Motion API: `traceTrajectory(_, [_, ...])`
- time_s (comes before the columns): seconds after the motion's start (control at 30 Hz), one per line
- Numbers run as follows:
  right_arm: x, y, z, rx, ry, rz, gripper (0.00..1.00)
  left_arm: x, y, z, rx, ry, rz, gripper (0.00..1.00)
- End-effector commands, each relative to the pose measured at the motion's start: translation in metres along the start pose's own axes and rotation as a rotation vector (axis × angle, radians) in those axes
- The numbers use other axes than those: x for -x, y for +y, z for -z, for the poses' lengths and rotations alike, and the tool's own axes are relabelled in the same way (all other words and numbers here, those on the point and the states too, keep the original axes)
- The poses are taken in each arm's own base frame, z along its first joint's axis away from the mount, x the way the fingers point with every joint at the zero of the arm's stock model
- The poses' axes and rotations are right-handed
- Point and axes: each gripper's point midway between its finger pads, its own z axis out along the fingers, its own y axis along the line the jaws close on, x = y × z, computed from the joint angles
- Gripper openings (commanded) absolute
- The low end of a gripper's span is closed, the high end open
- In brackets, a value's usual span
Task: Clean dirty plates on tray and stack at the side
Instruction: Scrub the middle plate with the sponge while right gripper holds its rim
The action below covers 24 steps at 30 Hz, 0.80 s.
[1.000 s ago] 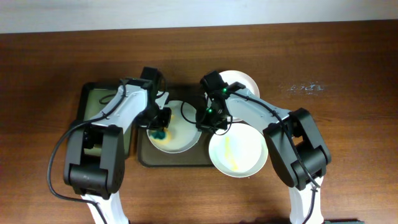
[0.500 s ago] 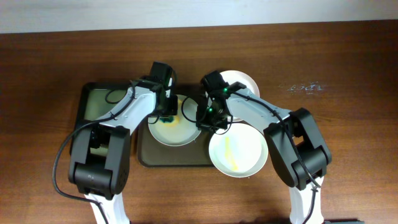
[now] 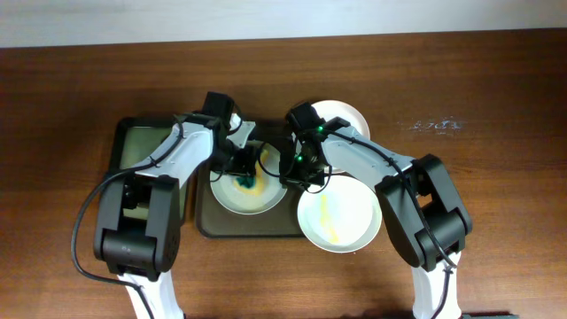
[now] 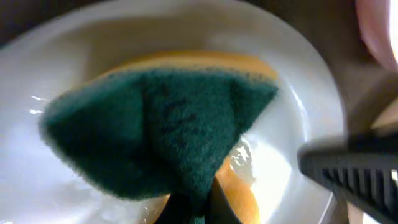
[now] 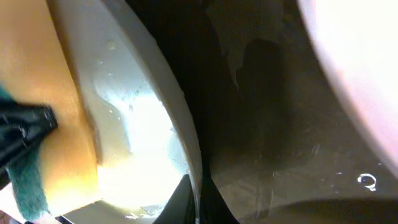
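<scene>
The plate (image 3: 234, 197) I am cleaning lies inside the tray (image 3: 252, 230), about at its middle, and its face is wet and glossy around the sponge (image 4: 155, 130). My left claw (image 3: 241, 168) is clenched on that sponge, pinching it at one edge. The green scouring side faces my camera and the yellow side lies against the plate. Held like this, I judge, the yellow side does the wiping.

My right claw (image 5: 196, 198) is clamped on the plate's right rim, with the lip between its fingers as far as I can tell. I take it that this grip is there to pin the plate, so it cannot slide or spin under the rubbing.

A second plate (image 3: 341, 217) sits to the right and nearer. It overlaps the tray's right side and its near edge juts out over the desk (image 3: 496, 177). A yellow streak runs down its face, so I judge it is waiting its turn within easy reach of my right arm.

A third plate (image 3: 348, 113) lies at the far right, just beyond my right arm and partly hidden by it. I cannot tell whether it is clean. It may mark where the stack goes.

Left of the brown tray, just beside it and under my left arm, stands a small tray (image 3: 137, 146) with a greenish inside.
</scene>
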Motion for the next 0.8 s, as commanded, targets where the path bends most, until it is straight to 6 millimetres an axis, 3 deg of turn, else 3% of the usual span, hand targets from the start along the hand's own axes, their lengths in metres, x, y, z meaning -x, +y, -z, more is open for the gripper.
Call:
traceTrajectory(0.0, [-0.008,-0.038,-0.022,-0.131,0.024,-0.026,0.04,0.020,0.085,0.017,0.492,-0.167,0.347,0.00])
traceTrajectory(0.1, [-0.008,-0.039,-0.022,-0.134,0.021,-0.026,0.04,0.003,0.110,0.034,0.681,-0.149,0.387,0.00])
traceTrajectory(0.2, [-0.007,-0.038,-0.022,-0.132,0.018,-0.024,0.04,-0.026,0.099,0.030,0.678,0.012,0.295,0.00])
traceTrajectory(0.33, [-0.007,-0.038,-0.022,-0.132,0.019,-0.024,0.04,-0.056,0.026,0.000,0.250,0.246,-0.062,0.00])
traceTrajectory(0.4, [-0.007,-0.038,-0.022,-0.132,0.019,-0.024,0.04,-0.070,-0.026,-0.002,-0.077,0.286,-0.197,0.00])
traceTrajectory(0.43, [-0.007,-0.038,-0.022,-0.132,0.019,-0.024,0.04,-0.071,-0.041,0.000,-0.169,0.278,-0.226,0.00])
traceTrajectory(0.47, [-0.007,-0.038,-0.022,-0.132,0.019,-0.024,0.04,-0.069,-0.043,0.000,-0.182,0.266,-0.233,0.00])
traceTrajectory(0.53, [-0.007,-0.038,-0.023,-0.132,0.019,-0.024,0.04,-0.050,-0.040,-0.005,-0.158,0.190,-0.244,0.00])
traceTrajectory(0.6, [-0.007,-0.038,-0.022,-0.132,0.019,-0.024,0.04,-0.023,-0.021,-0.010,-0.044,0.099,-0.190,0.00])
traceTrajectory(0.7, [-0.007,-0.038,-0.022,-0.132,0.019,-0.024,0.04,0.018,0.035,-0.004,0.299,-0.069,-0.021,0.00])
traceTrajectory(0.77, [-0.007,-0.038,-0.022,-0.132,0.019,-0.024,0.04,0.034,0.064,0.010,0.490,-0.160,0.067,0.00])
